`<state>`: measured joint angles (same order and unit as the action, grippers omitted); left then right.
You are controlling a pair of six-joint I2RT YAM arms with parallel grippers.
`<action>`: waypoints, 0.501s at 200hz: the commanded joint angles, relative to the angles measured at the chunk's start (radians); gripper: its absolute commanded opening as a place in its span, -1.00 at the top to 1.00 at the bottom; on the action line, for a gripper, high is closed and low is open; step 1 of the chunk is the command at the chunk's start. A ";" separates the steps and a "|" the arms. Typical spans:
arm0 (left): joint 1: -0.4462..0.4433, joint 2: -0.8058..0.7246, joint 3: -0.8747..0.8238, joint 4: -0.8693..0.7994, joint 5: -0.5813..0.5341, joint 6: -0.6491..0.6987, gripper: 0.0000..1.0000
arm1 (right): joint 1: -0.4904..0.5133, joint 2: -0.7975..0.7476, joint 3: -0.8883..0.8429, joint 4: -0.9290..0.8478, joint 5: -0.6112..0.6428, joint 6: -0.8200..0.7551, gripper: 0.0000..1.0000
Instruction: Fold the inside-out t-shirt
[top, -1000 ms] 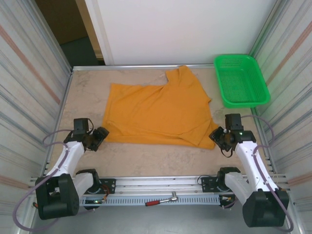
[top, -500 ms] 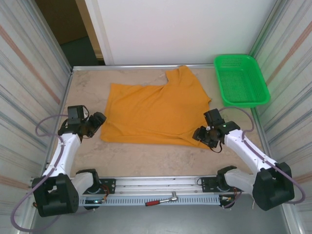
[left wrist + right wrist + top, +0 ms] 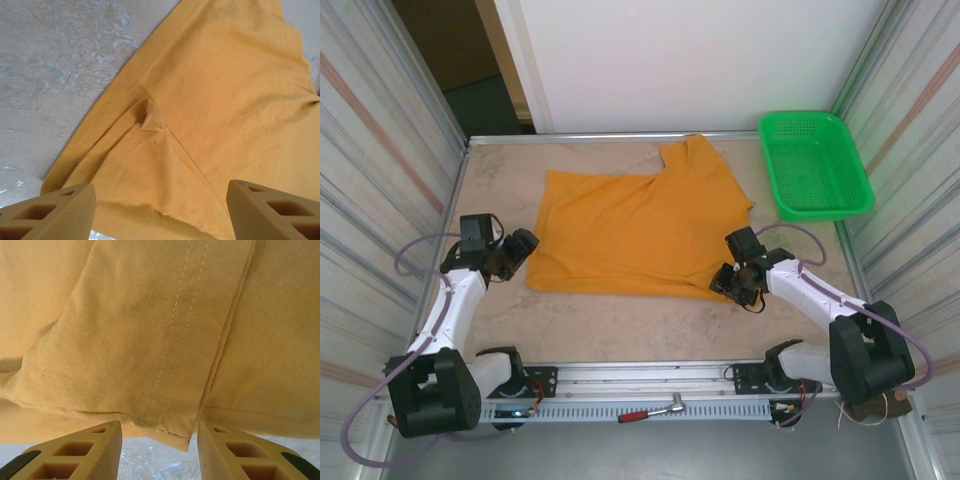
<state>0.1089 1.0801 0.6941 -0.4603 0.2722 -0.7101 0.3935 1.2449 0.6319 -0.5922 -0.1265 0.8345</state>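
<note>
Here, in the top view, the inside-out t-shirt (image 3: 640,235) lies spread flat on the table (image 3: 620,325), plain orange side up, with one sleeve pointing to the far edge, near the green basket (image 3: 815,165). The left gripper (image 3: 520,250) is at the near left corner of the shirt and the right gripper (image 3: 735,283) is at the near right corner, with only the right one low by the hem. I think the main risk is an uneven lift. If one side catches the cloth and the other misses, the shirt would be pulled crooked instead of folded.

In the left wrist view, the fingers (image 3: 55,210) stand wide apart and hold nothing. The corner has a small pucker (image 3: 150,120) and seamed layers one over the other. The jaws could therefore close on the upper layer alone and leave the lower one on the table. The corner of the shirt lies below and just ahead of the fingertips, with bare table to the left.

In the right wrist view, the fingers (image 3: 75,450) are partly apart and nothing is pinched yet. A folded strip with double stitching (image 3: 172,340) ends in a point that reaches just between the fingertips. A grip on this thin tip alone may slip when the cloth is lifted. The rest of the shirt spreads ahead of the gripper.
</note>
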 commanded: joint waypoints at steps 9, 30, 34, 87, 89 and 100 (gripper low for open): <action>-0.007 0.001 0.028 0.027 0.023 0.008 -0.40 | 0.007 0.016 -0.017 0.014 0.027 0.021 0.21; -0.007 0.006 0.033 0.031 0.025 0.006 -0.40 | 0.007 0.021 -0.015 0.018 0.032 0.020 0.70; -0.008 0.006 0.034 0.031 0.025 0.006 -0.40 | 0.007 0.020 -0.013 0.017 0.034 0.019 0.86; -0.006 0.007 0.042 0.031 0.027 0.011 -0.40 | -0.021 -0.016 0.143 -0.054 0.032 -0.039 1.00; -0.007 0.007 0.042 0.032 0.028 0.011 -0.40 | -0.023 -0.014 0.153 -0.056 0.029 -0.042 1.00; -0.007 0.010 0.041 0.033 0.030 0.011 -0.40 | -0.035 0.009 0.202 -0.063 0.020 -0.060 1.00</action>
<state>0.1089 1.0832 0.7055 -0.4404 0.2878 -0.7105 0.3828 1.2514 0.7189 -0.6258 -0.1047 0.8230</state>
